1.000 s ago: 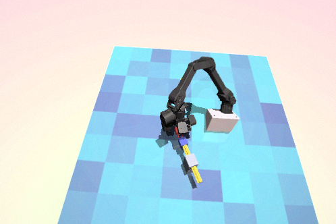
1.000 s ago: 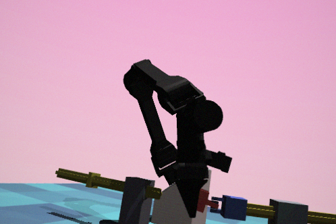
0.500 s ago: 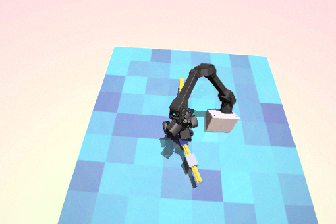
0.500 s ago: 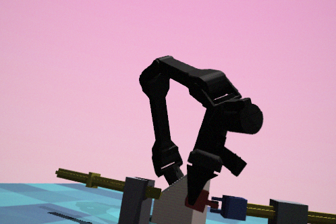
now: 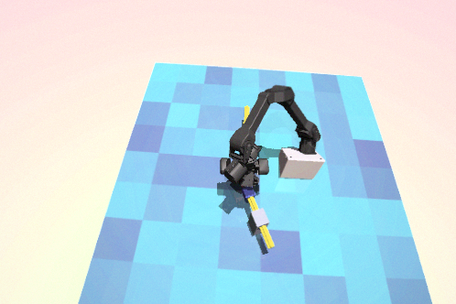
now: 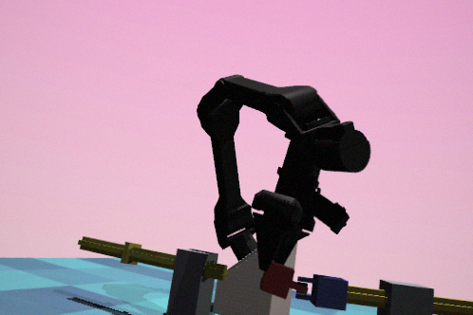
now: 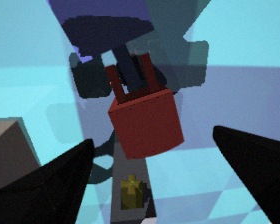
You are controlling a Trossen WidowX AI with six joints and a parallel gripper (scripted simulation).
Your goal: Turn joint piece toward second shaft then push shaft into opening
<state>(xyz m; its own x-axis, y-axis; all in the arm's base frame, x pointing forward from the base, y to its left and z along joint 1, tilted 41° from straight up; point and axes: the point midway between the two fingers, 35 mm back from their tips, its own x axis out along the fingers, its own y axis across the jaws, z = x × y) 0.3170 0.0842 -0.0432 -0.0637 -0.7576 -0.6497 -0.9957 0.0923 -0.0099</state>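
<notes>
From the black arm (image 5: 280,94) (image 6: 227,169) down to its gripper (image 5: 248,182) (image 6: 274,266) (image 7: 153,136), wide and holding nothing, then to the second shaft (image 5: 247,112) (image 6: 217,270) (image 7: 132,195), likely next to push, past the smaller red joint piece (image 6: 277,280) (image 7: 146,125), between the fingertips in the wrist view.
</notes>
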